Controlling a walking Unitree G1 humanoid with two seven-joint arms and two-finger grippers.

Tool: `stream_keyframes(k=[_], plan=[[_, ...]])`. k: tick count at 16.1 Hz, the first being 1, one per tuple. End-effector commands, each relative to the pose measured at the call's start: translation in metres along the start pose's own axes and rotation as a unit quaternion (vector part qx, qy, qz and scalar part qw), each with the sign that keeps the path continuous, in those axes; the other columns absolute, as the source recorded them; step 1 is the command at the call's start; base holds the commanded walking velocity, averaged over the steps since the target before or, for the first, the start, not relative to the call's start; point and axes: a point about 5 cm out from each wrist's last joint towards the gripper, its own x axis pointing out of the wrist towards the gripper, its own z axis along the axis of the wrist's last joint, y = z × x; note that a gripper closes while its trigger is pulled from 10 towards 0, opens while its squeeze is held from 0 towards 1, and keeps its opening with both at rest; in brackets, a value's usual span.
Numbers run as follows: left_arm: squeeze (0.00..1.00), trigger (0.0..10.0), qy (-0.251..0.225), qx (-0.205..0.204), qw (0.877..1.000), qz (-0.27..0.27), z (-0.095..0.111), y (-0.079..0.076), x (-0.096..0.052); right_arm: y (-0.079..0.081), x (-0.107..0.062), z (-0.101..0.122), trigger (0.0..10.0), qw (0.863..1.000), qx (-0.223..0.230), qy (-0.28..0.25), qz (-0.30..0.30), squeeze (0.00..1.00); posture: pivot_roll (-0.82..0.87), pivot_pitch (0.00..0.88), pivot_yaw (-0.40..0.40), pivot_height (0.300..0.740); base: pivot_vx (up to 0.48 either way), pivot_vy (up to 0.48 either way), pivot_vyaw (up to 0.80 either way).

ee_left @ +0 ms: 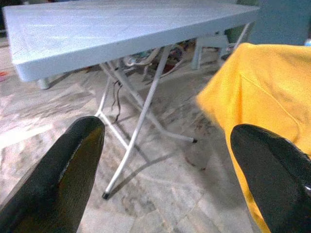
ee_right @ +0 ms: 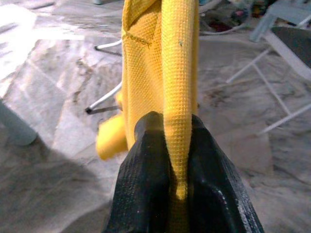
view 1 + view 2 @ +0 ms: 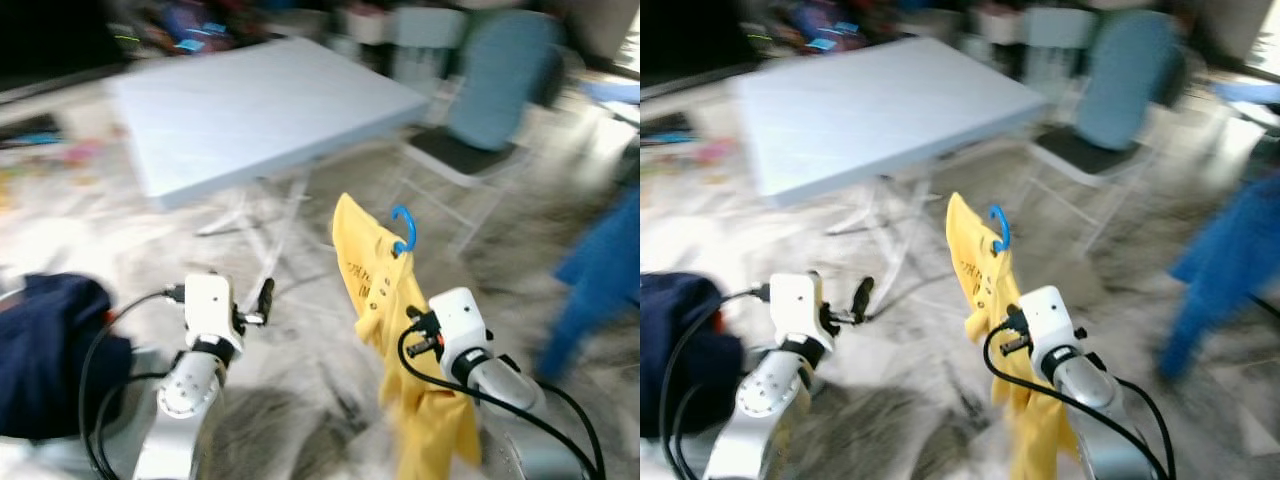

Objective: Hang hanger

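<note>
A yellow shirt hangs on a hanger whose blue hook sticks up above the collar. My right gripper is shut on a fold of the yellow cloth, with both black fingers pressed against it. It holds the shirt up in front of me, over the floor. My left gripper is raised to the left of the shirt. Its fingers are open with nothing between them, and the shirt hangs beside one finger without touching it.
A white folding table stands ahead on thin metal legs. A blue chair is behind it to the right. Dark blue cloth lies at my left. A blurred blue shape stands at the right. The floor is marbled.
</note>
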Motion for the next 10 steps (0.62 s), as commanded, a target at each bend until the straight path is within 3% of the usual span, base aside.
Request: stream_keyframes(k=[1,3,10], plan=[[0.00,10.0,-0.003,0.004,1.000,-0.004,0.0018,-0.0031,0.0009,-0.0021,-0.0012,0.0125,10.0,0.999,-0.004,-0.033,-0.001,0.00,-0.15,0.000,0.032,0.740,0.000,-0.281,0.79],[0.00,10.0,-0.002,0.005,1.000,-0.004,0.0012,-0.0037,0.0018,-0.0004,-0.0011,0.0132,10.0,0.999,-0.002,-0.037,0.003,0.00,-0.15,0.000,0.032,0.740,0.000,0.000,0.53],[0.00,10.0,-0.005,-0.003,1.000,-0.011,0.0013,-0.0040,0.0057,-0.0008,0.0061,0.0138,10.0,0.999,0.019,-0.038,-0.010,0.00,-0.14,0.000,0.037,0.740,0.000,0.000,0.00]])
